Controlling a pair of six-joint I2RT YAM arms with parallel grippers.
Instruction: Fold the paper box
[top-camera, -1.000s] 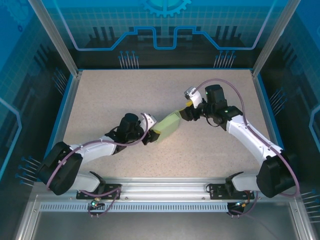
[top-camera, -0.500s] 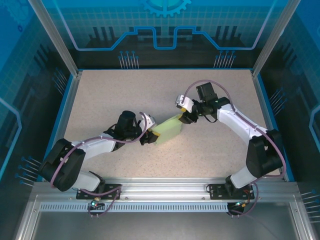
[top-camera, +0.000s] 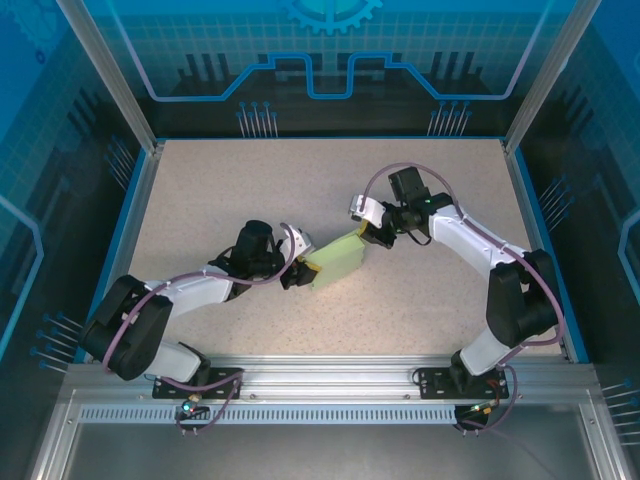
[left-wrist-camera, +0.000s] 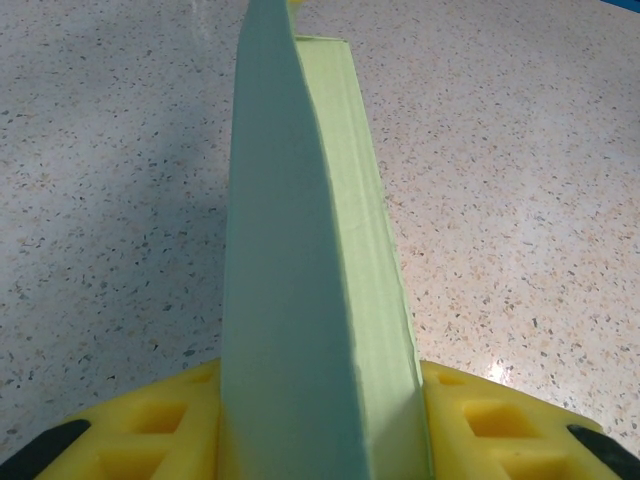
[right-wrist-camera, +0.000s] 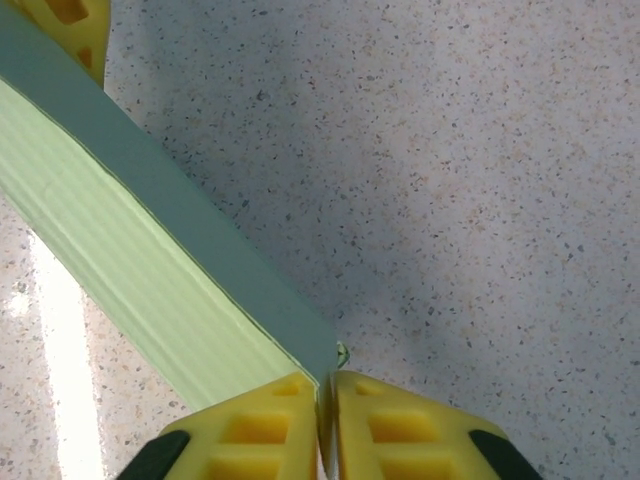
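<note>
Pincers on both arms have hold of the paper box (top-camera: 338, 259), which spans the gap between them near the middle of the counter (top-camera: 230, 180), slanting from near-left to far-right. The left pincer (top-camera: 300, 272) grips the box's nearer, left end. Seen from that wrist, the pale green card stands edge-up between the yellow fingers (left-wrist-camera: 150, 430), which are partway closed and pressed to its two sides. The right pincer (top-camera: 372, 232) has the far, right corner, its own fingers (right-wrist-camera: 250, 430) drawn almost together and nipping a thin edge of card. Whether the box's underside touches the speckled surface, I cannot tell.
</note>
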